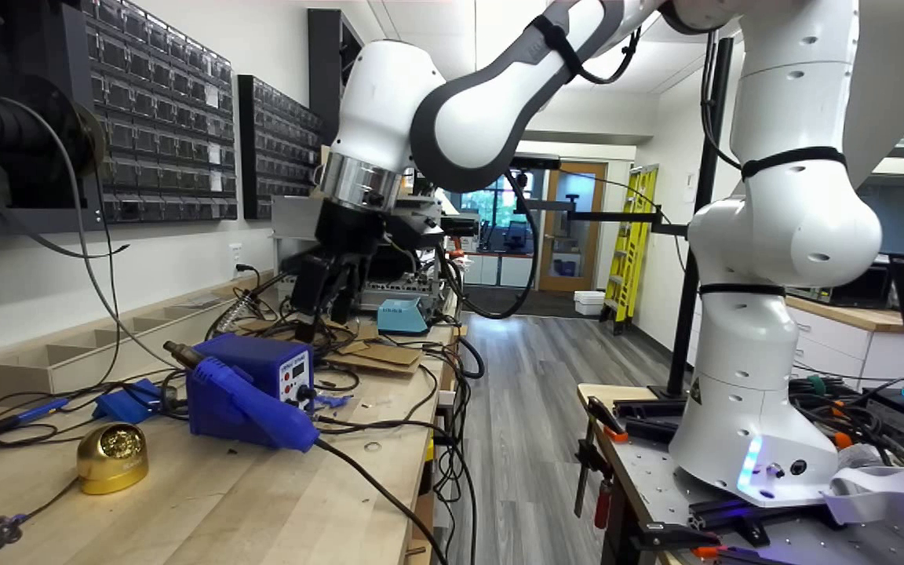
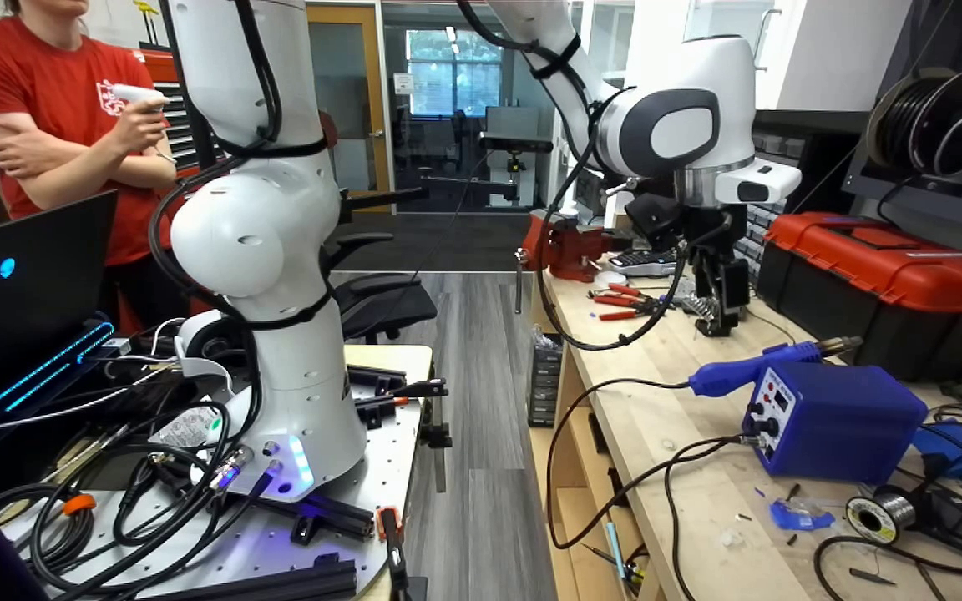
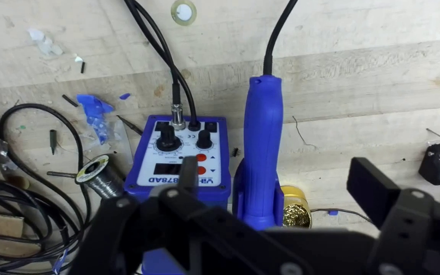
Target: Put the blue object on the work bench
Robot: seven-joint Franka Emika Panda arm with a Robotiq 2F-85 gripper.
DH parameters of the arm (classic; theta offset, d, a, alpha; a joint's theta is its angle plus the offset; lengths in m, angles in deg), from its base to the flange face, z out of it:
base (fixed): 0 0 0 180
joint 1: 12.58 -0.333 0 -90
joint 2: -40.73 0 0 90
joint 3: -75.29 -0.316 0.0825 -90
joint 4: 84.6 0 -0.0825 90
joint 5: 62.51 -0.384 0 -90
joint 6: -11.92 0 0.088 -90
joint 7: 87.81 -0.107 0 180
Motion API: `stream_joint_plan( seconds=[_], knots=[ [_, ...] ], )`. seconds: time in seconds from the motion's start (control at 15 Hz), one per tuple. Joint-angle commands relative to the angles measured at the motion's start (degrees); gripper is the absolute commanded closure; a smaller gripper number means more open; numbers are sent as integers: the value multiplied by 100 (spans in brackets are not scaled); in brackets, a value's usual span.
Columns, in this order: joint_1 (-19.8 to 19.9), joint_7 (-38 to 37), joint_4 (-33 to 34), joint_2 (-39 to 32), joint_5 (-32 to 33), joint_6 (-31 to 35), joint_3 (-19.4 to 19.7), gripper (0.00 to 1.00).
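Observation:
A blue heat-gun handle (image 1: 256,404) rests in a cradle on the side of a blue station box (image 1: 252,362). Both stand on the wooden work bench (image 1: 264,502). In an exterior view are the same handle (image 2: 744,370), box (image 2: 848,417) and bench (image 2: 723,509). In the wrist view the handle (image 3: 264,133) lies below and between my spread fingers, with the box (image 3: 183,151) beneath the left finger. My gripper (image 3: 281,181) is open and empty, above the bench and apart from the handle. It also shows in both exterior views (image 1: 326,294) (image 2: 719,300). The handle's nozzle is hidden in the wrist view.
A gold tip cleaner (image 3: 296,206) sits beside the handle. A solder spool (image 3: 101,175) and tangled black cables (image 3: 17,217) lie by the box. A black and red toolbox (image 2: 890,267) stands along the wall side. A teal station (image 1: 403,315) is further along the bench.

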Motion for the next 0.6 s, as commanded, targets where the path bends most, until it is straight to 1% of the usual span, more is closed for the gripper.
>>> stream_joint_plan(
  seconds=[0.0,0.53],
  knots=[
    [-148,-184,495,-457,49,-19,68,0],
    [-328,-71,1324,-1303,-189,-191,177,0]
  ],
)
